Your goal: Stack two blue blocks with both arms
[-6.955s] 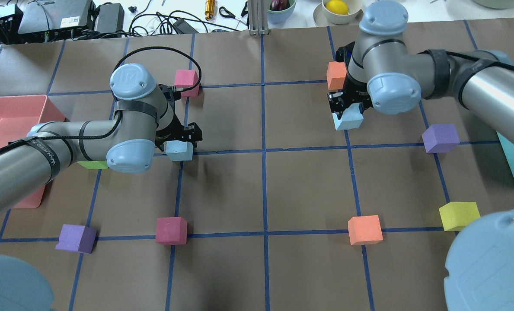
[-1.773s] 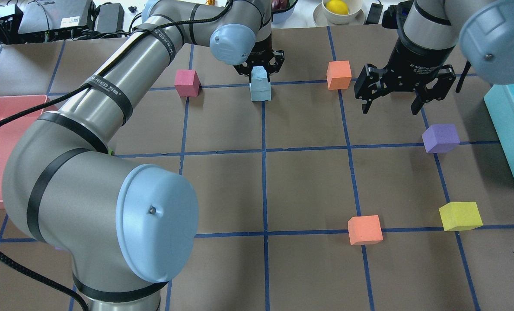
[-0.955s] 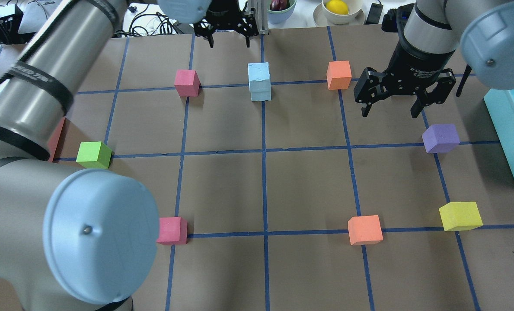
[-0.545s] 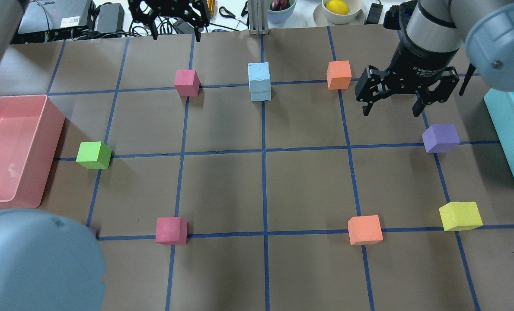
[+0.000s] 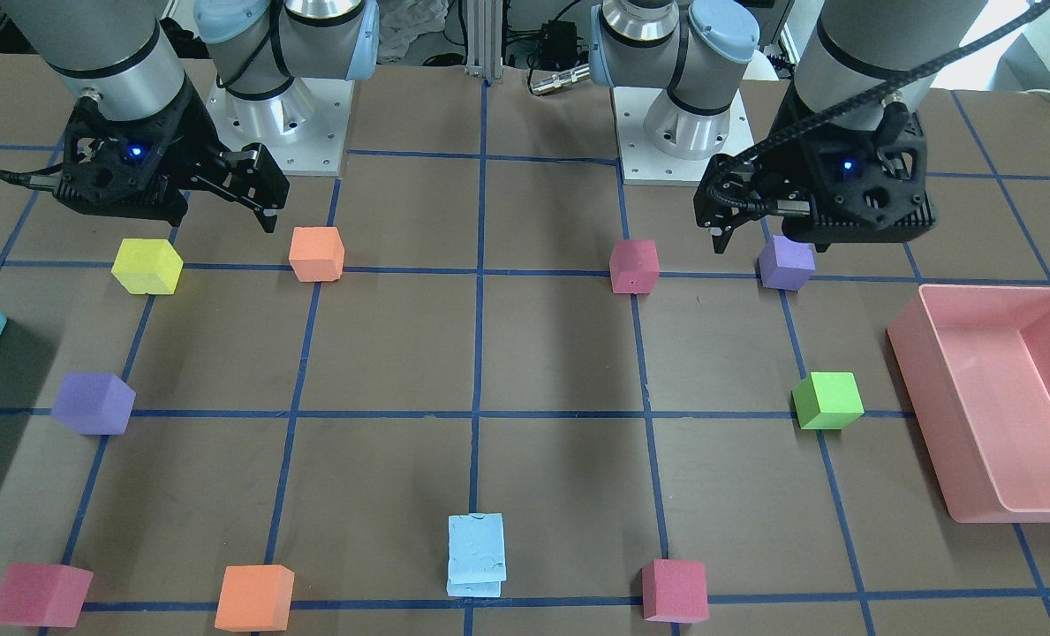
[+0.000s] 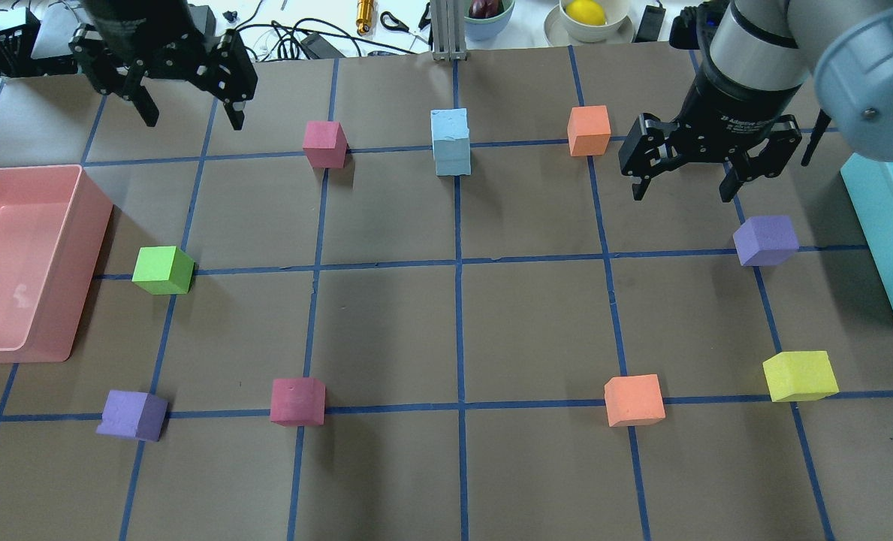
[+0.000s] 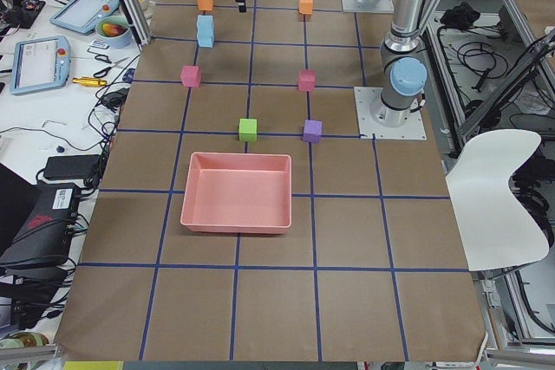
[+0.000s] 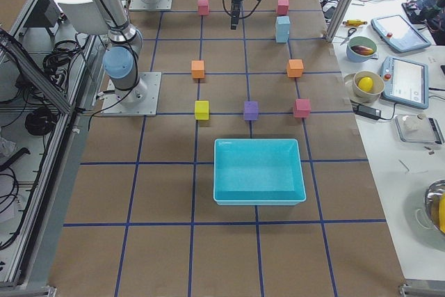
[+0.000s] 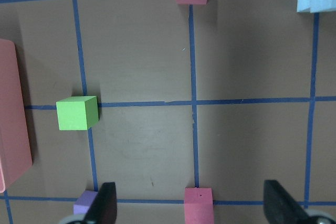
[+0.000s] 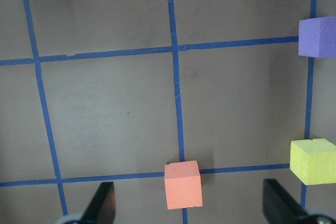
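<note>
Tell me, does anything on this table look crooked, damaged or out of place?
Only small things: the upper blue block sits slightly askew on the lower blue block, and its top face looks pitted. Nothing else stands out.

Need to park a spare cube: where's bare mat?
Bare: the middle squares between green cube, far purple cube, near pink cube and near orange cube. Crowded: the far row around the blue blocks, right gripper hovering well clear.

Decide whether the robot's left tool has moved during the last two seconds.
Yes. The left tool went leftwards in the overhead view, from the stacked pale-blue foam cubes past the far pink foam cube.
</note>
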`<state>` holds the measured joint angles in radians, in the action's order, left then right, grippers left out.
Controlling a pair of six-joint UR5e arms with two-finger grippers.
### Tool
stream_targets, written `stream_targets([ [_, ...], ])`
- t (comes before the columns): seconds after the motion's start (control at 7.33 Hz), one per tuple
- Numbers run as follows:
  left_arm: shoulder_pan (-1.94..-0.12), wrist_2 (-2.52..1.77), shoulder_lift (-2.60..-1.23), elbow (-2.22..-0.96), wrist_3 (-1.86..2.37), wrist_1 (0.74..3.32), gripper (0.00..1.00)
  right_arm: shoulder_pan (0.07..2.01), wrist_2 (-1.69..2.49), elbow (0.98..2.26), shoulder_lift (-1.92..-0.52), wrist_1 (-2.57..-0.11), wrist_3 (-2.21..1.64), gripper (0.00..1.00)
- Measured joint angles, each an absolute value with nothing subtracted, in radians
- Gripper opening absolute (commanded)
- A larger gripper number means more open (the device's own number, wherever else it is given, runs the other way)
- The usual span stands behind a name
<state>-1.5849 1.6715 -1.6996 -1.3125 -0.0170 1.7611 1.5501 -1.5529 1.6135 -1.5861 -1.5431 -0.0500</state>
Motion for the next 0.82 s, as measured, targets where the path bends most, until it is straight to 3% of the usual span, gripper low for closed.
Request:
stream_targets([
  [0.27,-1.579,1.671,-1.611,-1.462,-0.027,1.640,1.00,1.550,-1.549,1.612,-1.586,-1.544,-0.055,1.00],
  [0.82,-1.561,1.636,-1.577,-1.513,-0.007,1.512,1.00,1.548,-1.556,1.612,-1.586,-1.545,-0.047,1.00],
])
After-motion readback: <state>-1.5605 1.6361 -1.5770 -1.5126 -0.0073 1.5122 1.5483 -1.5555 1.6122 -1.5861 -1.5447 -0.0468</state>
